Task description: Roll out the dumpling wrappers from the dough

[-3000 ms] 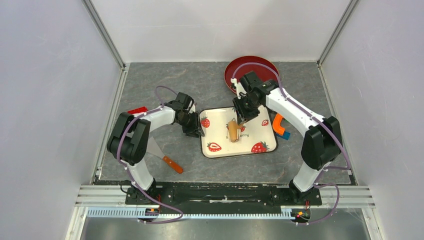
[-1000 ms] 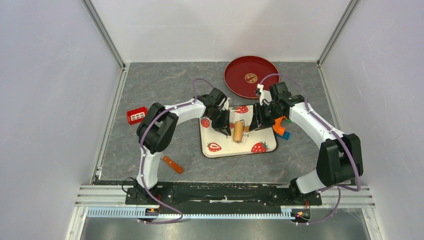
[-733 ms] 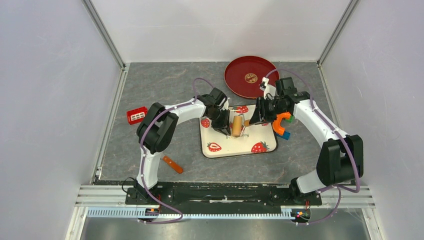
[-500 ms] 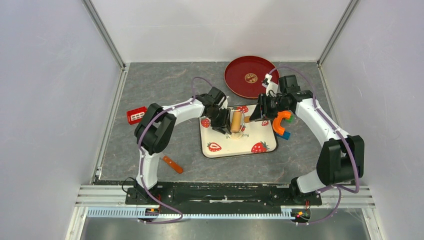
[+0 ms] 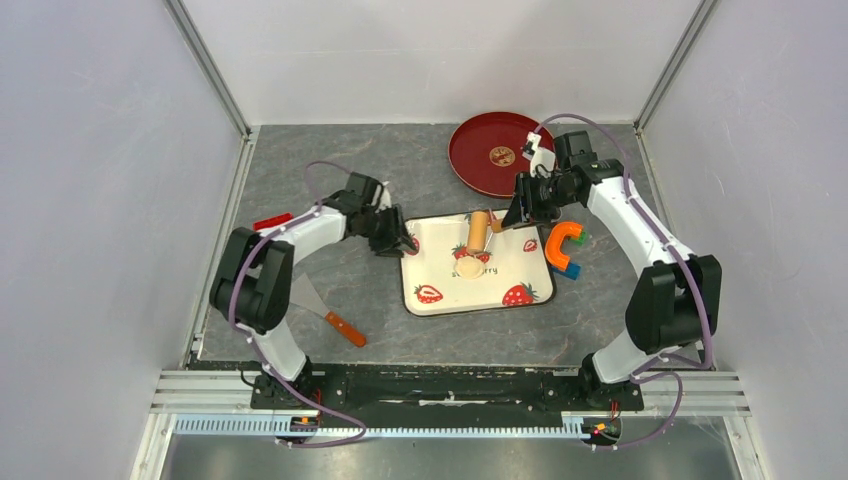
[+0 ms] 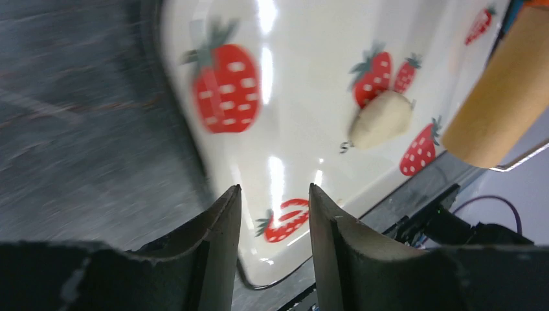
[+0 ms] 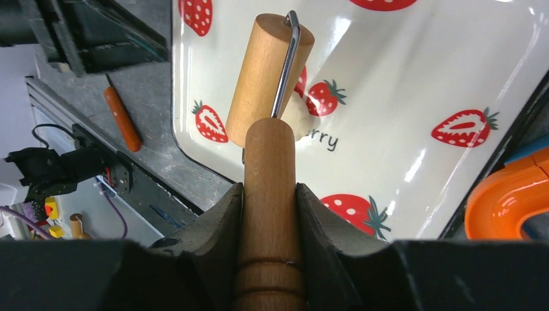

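One dumpling wrapper [image 5: 467, 267], a small pale cream round dough piece, lies near the middle of the white strawberry tray [image 5: 510, 275]. My right gripper [image 5: 516, 212] is shut on the wooden handle [image 7: 270, 194] of the rolling pin [image 5: 477, 232], whose barrel [image 7: 265, 71] sits just behind the dough at the tray's back. The dough peeks out beside the barrel in the right wrist view [image 7: 296, 118]. My left gripper [image 5: 397, 241] is open and empty at the tray's left edge. In the left wrist view the dough [image 6: 382, 120] and the barrel [image 6: 502, 110] lie ahead of my left gripper [image 6: 273, 189].
A red plate [image 5: 500, 153] stands behind the tray. An orange U-shaped tool [image 5: 562, 245] lies right of the tray. A red block [image 5: 272, 222] and a scraper with an orange handle [image 5: 335, 322] lie on the grey table at the left.
My left gripper has left the rolling pin and pulled back left to the tray's edge. My right gripper moved the pin backward off the dough, which now shows.
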`<state>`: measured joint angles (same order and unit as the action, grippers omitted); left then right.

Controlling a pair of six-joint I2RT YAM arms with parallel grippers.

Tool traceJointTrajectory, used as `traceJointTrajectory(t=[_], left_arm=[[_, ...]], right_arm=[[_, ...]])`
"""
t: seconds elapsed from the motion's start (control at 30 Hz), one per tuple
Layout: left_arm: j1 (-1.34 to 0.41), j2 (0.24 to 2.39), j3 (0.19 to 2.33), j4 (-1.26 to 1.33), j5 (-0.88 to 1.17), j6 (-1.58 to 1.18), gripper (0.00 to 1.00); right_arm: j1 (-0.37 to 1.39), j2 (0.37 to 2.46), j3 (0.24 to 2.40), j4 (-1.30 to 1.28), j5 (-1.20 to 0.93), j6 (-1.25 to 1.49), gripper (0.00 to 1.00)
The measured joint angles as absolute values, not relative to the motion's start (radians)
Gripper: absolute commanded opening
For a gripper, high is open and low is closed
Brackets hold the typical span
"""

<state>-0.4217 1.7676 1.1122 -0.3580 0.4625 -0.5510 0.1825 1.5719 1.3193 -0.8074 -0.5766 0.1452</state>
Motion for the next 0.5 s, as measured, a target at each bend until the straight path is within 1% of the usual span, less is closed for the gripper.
traceJointTrajectory(t=[0.1, 0.23, 0.5], left_arm=[[-0.331, 1.711, 1.026, -0.371, 0.44, -0.552, 0.48], [-0.26, 1.686, 0.987, -0.393, 0.419, -0.548, 0.48], [-0.267, 1.71, 0.954, -0.325, 0.485, -0.552, 0.47]], right_arm=[[0.191, 1.6, 1.357, -0.838, -0.542, 0.137, 0.0], [0.218, 1.621, 1.391, -0.871, -0.488, 0.128, 0.0], [0.304, 1.649, 1.446, -0.919, -0.405, 0.11, 0.0]])
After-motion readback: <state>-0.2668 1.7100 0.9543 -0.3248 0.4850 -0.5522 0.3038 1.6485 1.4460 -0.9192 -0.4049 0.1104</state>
